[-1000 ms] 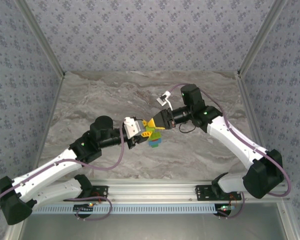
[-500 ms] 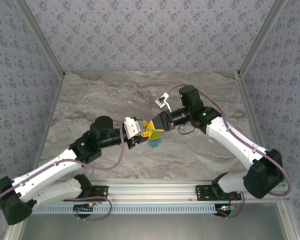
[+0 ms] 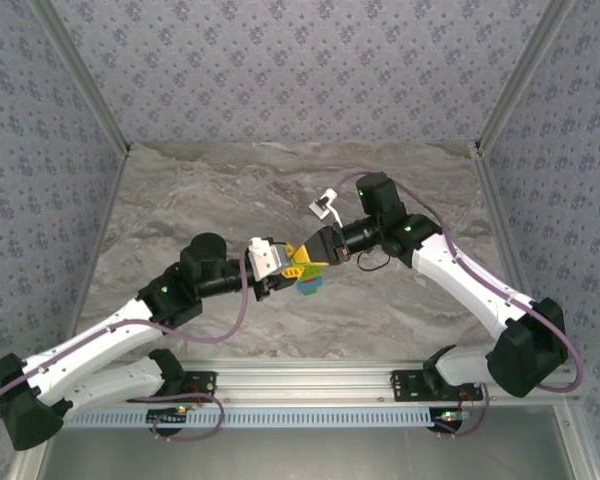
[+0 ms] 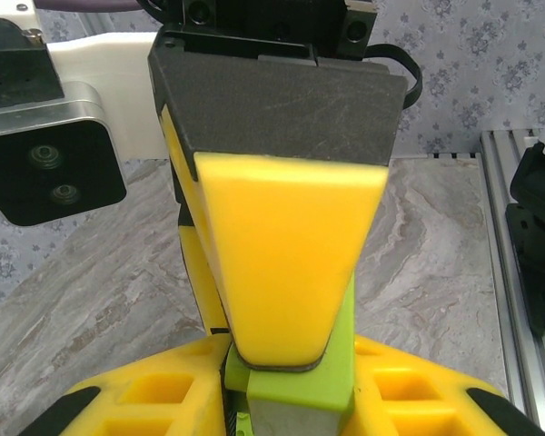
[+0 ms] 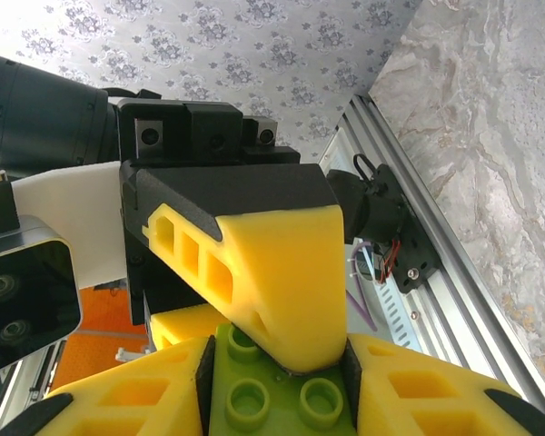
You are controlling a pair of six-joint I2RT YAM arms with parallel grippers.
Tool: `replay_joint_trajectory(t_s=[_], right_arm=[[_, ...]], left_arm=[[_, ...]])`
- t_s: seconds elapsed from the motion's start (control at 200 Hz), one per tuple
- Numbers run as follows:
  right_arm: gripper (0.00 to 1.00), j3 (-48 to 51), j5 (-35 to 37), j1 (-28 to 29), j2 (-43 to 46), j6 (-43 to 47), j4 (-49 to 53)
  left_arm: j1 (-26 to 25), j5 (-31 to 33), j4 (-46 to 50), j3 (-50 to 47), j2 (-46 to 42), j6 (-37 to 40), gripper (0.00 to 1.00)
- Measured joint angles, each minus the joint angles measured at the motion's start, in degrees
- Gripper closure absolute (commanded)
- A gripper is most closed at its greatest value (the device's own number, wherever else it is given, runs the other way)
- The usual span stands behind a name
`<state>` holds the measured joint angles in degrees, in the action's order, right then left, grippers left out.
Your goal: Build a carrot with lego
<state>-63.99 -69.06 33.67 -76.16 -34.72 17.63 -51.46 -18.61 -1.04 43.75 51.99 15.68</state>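
Note:
The carrot hangs above the table where the two grippers meet: a lime-green brick on top, green and blue bricks below it. My left gripper comes from the left and my right gripper from the right. In the left wrist view, my left gripper is shut on the lime-green brick, and the right arm's yellow finger crosses over it. In the right wrist view, my right gripper is shut on the same studded lime-green brick, with the left arm's finger lying over its studs.
The marbled table stretches round the arms, with patterned walls on three sides. An aluminium rail runs along the near edge by the arm bases. A small white part sticks out from the right wrist.
The right wrist has edged slightly left toward the left gripper. The bricks stay held between both grippers at the same spot.

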Motion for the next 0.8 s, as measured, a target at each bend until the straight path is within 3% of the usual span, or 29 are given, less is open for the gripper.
replay_joint_trajectory(t_s=[0.37,0.8], right_arm=[[0.58,0.0,-0.1,0.5,0.0,1.9,1.2],[0.67,-0.6,-0.2,0.8,0.0,3.2,3.7]], left_arm=[[-0.1,-0.5,0.9,0.0,-0.2,0.0,0.7],[-0.2,-1.2,1.3,0.0,-0.3,0.5,0.66]])
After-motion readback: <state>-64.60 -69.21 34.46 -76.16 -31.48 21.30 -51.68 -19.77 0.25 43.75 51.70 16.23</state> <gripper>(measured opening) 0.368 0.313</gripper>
